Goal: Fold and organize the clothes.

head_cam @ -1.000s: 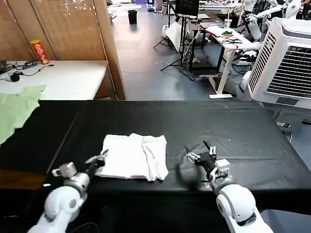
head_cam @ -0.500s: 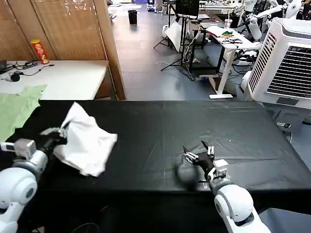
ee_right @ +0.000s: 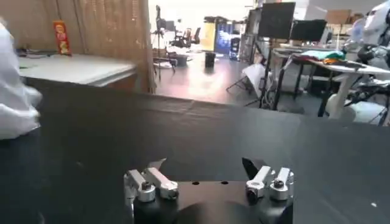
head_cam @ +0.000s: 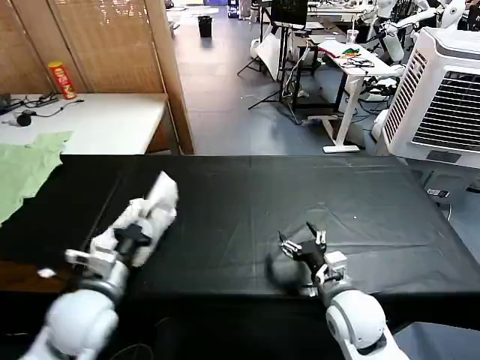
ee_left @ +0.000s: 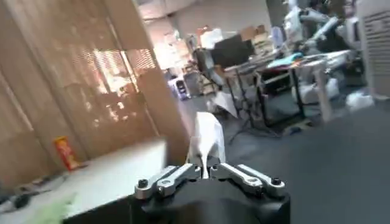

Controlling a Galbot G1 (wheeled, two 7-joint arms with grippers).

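Note:
The white T-shirt is bunched up and held above the black table, over its left front part. My left gripper is shut on the shirt's lower end. In the left wrist view the jaws of the left gripper are pressed together on a strip of the white T-shirt that stands up beyond them. Near the table's front edge, right of centre, my right gripper is open and holds nothing. From the right wrist, the right gripper has its fingers wide apart, and the T-shirt appears at the left edge.
A pale green garment lies at the table's far left edge. Behind it stands a white side table with a red can. A white air cooler stands at the back right.
The T-shirt lay folded near the table's front centre. My left gripper took hold of it, lifted it and swung it to the left, so it is now bunched. The right gripper barely moved.

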